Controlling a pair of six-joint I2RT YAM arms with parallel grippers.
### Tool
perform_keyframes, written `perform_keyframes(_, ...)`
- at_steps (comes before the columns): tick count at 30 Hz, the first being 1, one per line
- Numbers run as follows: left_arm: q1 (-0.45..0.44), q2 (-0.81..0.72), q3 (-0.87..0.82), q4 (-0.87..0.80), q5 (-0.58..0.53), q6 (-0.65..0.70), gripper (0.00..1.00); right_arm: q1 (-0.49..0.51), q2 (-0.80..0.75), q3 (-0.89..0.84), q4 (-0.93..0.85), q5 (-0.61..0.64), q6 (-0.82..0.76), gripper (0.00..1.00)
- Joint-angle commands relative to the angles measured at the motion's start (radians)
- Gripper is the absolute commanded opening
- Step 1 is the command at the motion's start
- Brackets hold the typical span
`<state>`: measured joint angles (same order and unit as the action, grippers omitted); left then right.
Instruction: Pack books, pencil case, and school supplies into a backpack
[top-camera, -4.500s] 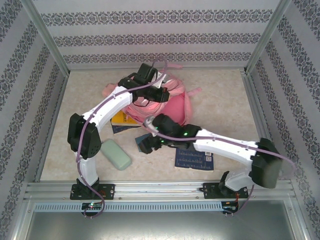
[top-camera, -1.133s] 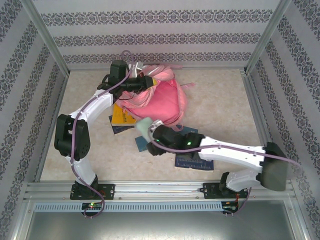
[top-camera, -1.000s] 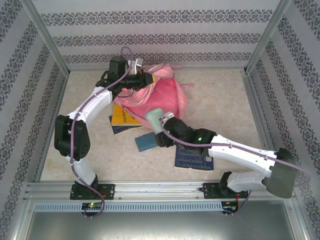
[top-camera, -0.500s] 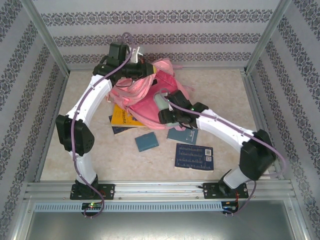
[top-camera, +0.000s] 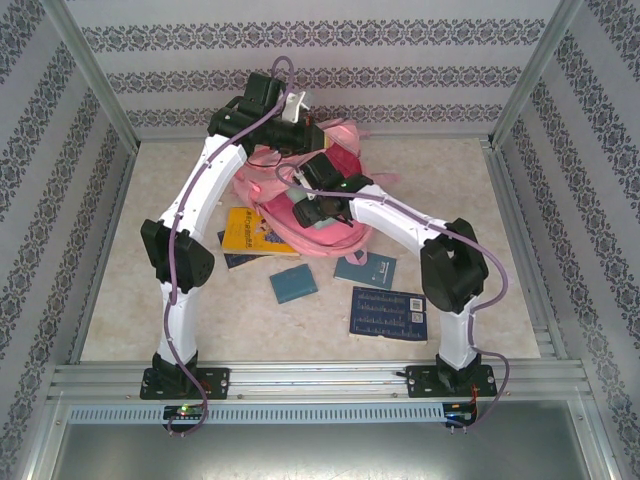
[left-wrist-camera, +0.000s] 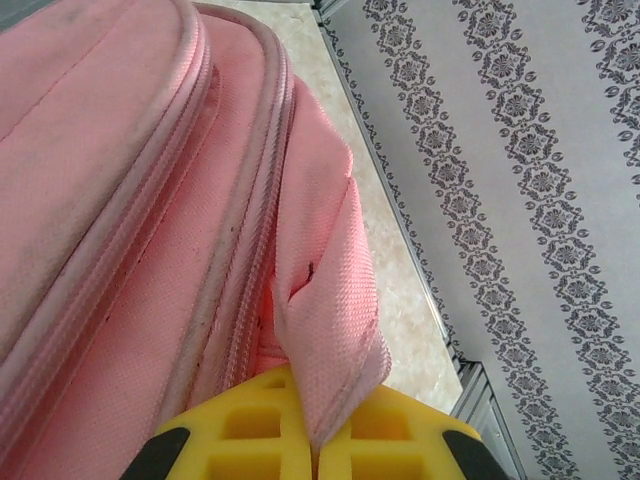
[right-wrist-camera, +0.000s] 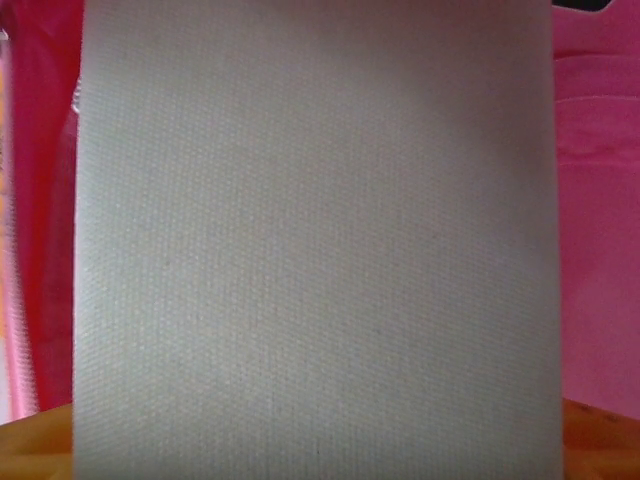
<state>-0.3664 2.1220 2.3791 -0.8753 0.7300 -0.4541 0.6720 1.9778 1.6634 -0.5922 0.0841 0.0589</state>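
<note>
At 12 o'clock on table (top-camera: 450, 190), with left gripper (left-wrist-camera: 318, 445) pinched shut on backpack (left-wrist-camera: 120, 200) loop (left-wrist-camera: 335, 320) and right gripper (top-camera: 312, 205) clamped on pencil case (right-wrist-camera: 320, 240) over it: push case deep inside before letting go; hold loop taut.

Enclosure: three papered walls, pale grey with bands of dark damask motifs. Back wall (top-camera: 320, 60) stands beyond the left tool (left-wrist-camera: 316, 442), its bands horizontal. Left wall (top-camera: 40, 170) and right wall (top-camera: 600, 170) flank it, well apart from the tool. Aluminium posts (top-camera: 92, 75) rise slanting at the back corners. Desk (top-camera: 440, 180) below the tool: beige, faintly mottled, matte. Behind the tool, at the near edge: a double aluminium rail (top-camera: 320, 375), then a slotted strip (top-camera: 320, 412), then a dull grey metal panel (top-camera: 320, 450). Left wrist view: right of the tool, the desk meets a papered wall along a thin metal channel (left-wrist-camera: 392, 200). Light even and diffuse; shadows soft.
</note>
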Motion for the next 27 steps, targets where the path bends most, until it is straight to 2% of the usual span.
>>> perform_keyframes(1,-0.042,-0.057,0.07,0.148,0.163,-0.05,0.0,0.025,0.076,0.051,-0.029,0.058,-0.119,0.73)
perform_keyframes(9,-0.039,-0.064,0.07,0.066,0.072,0.009,0.0,-0.012,0.032,-0.079,0.091,0.039,-0.066,0.77)
perform_keyframes(14,-0.036,-0.065,0.075,0.09,0.08,-0.012,0.0,-0.01,0.028,-0.139,0.129,0.044,-0.116,0.76)
perform_keyframes(17,-0.034,-0.077,0.076,0.127,0.096,-0.045,0.0,-0.027,0.046,-0.122,0.106,0.06,-0.08,0.74)
perform_keyframes(20,-0.034,-0.091,0.074,0.136,0.086,-0.054,0.0,-0.094,-0.004,-0.184,0.185,-0.121,0.084,0.7)
perform_keyframes(23,-0.034,-0.097,0.073,0.137,0.068,-0.059,0.0,-0.166,-0.101,-0.36,0.438,-0.34,0.297,0.64)
perform_keyframes(25,-0.034,-0.096,0.07,0.153,0.078,-0.077,0.0,-0.19,-0.137,-0.448,0.601,-0.435,0.427,0.6)
perform_keyframes(27,-0.034,-0.094,0.066,0.17,0.085,-0.096,0.0,-0.199,-0.136,-0.459,0.666,-0.492,0.522,0.58)
